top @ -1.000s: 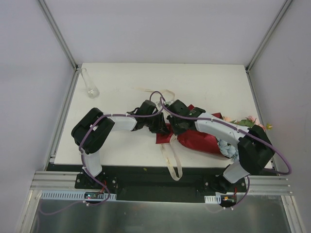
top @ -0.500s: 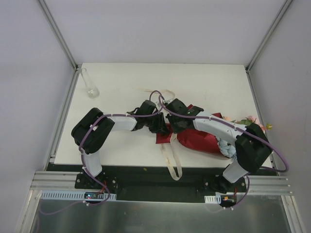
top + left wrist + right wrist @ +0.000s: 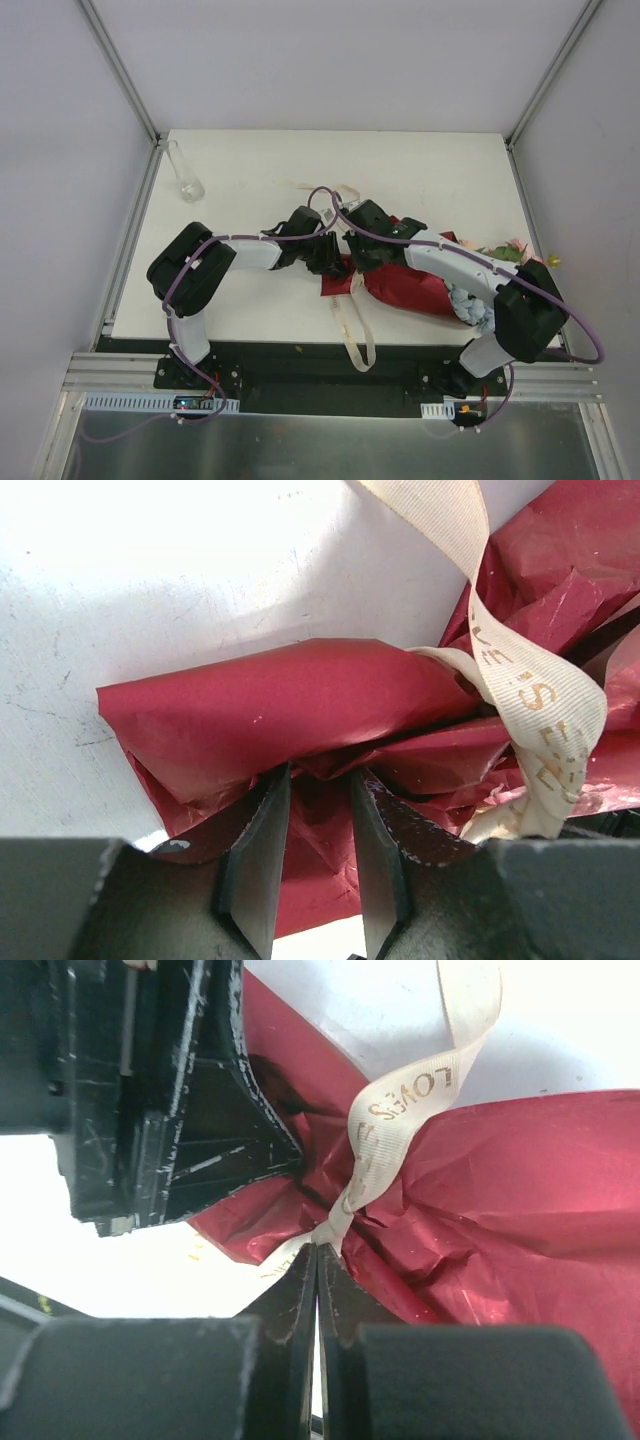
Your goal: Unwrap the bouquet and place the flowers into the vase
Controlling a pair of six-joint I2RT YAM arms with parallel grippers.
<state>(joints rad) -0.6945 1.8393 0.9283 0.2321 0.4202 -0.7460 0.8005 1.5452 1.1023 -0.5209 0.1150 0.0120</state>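
The bouquet (image 3: pixel 405 288) lies on its side right of centre in the overhead view, on the white table (image 3: pixel 420 170); its flowers (image 3: pixel 512 250) point toward the right edge and its narrow end toward the middle, where both arms meet; the clear glass vase (image 3: pixel 186 176) stands upright in the table's upper left corner, well apart from the bundle; in the left wrist view the left gripper (image 3: pixel 315 850) sits at bottom centre, jaws partly apart and clamped on a crumpled fold of the dark red wrapping paper (image 3: pixel 280 700); in the right wrist view the right gripper (image 3: pixel 316 1285) sits at bottom centre, fingers pressed together and pinching the cream ribbon (image 3: pixel 400 1110), which runs up toward the upper right; overhead, a loose ribbon tail hangs over the table's near edge.
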